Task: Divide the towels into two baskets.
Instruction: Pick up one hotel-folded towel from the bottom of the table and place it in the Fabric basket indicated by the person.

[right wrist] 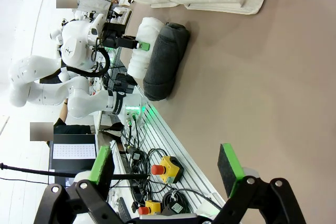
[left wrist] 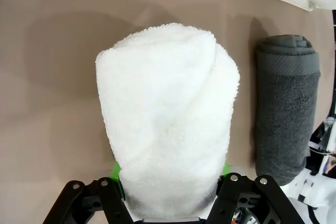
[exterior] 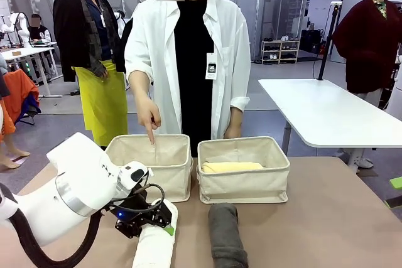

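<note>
A white towel (exterior: 154, 243) lies rolled on the brown table near the front edge, and my left gripper (exterior: 147, 218) is shut on it. In the left wrist view the green pads (left wrist: 116, 174) press both sides of the white towel (left wrist: 168, 119). A dark grey towel (exterior: 226, 233) lies just right of it, parallel. Behind them stand two beige baskets: the left basket (exterior: 157, 177) and the right basket (exterior: 245, 186), which holds a pale yellow towel (exterior: 231, 167). My right gripper (right wrist: 165, 163) hovers open over bare table, well away from the towels.
A person in a white coat stands behind the baskets, with one hand (exterior: 149, 120) pointing a finger down into the left basket. The tabletop (exterior: 326, 218) to the right of the grey towel is bare. A white table (exterior: 326, 111) stands farther back right.
</note>
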You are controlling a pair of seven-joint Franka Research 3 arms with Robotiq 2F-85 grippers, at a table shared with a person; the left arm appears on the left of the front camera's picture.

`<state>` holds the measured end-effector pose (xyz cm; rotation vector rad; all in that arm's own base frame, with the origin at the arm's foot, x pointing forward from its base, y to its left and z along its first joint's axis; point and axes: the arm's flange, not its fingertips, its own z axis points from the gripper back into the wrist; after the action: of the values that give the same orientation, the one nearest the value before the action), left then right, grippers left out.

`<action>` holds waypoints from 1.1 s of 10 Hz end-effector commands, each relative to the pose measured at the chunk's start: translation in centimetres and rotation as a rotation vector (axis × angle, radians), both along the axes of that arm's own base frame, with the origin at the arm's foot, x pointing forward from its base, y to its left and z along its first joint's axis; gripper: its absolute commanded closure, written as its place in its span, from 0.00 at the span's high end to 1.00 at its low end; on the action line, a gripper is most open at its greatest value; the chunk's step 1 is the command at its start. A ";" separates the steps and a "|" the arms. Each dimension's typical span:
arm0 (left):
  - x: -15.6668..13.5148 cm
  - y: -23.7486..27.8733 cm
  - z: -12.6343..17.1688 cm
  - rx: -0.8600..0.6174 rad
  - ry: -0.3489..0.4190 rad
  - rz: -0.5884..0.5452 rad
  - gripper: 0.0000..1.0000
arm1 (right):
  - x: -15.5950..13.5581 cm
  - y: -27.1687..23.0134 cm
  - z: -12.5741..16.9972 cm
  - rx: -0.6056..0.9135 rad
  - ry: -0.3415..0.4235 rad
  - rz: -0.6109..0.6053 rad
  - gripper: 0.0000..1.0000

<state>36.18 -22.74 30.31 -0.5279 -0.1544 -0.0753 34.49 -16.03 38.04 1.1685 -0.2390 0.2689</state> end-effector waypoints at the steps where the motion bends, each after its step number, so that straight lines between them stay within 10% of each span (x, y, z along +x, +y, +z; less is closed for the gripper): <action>1: -0.7 -0.3 0.8 0.044 -0.017 0.044 0.41 | -0.2 0.2 0.1 -0.004 0.000 -0.015 1.00; 2: -0.9 0.1 2.0 0.055 -0.015 0.040 0.54 | -0.2 0.2 0.1 -0.004 0.000 -0.015 1.00; 3: -1.2 0.6 3.9 0.073 -0.018 0.016 0.32 | -0.2 0.2 0.1 -0.004 0.000 -0.015 1.00; 7: -2.0 2.8 12.2 0.268 -0.154 -0.224 0.32 | -0.2 0.2 0.1 -0.004 0.000 -0.015 1.00; 11: -3.6 2.7 16.7 0.517 -0.394 -0.816 0.32 | -0.2 0.2 0.1 -0.004 0.000 -0.015 1.00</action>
<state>32.85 -20.51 46.39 -0.0274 -0.2644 -0.8233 34.49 -16.04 38.04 1.1685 -0.2391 0.2688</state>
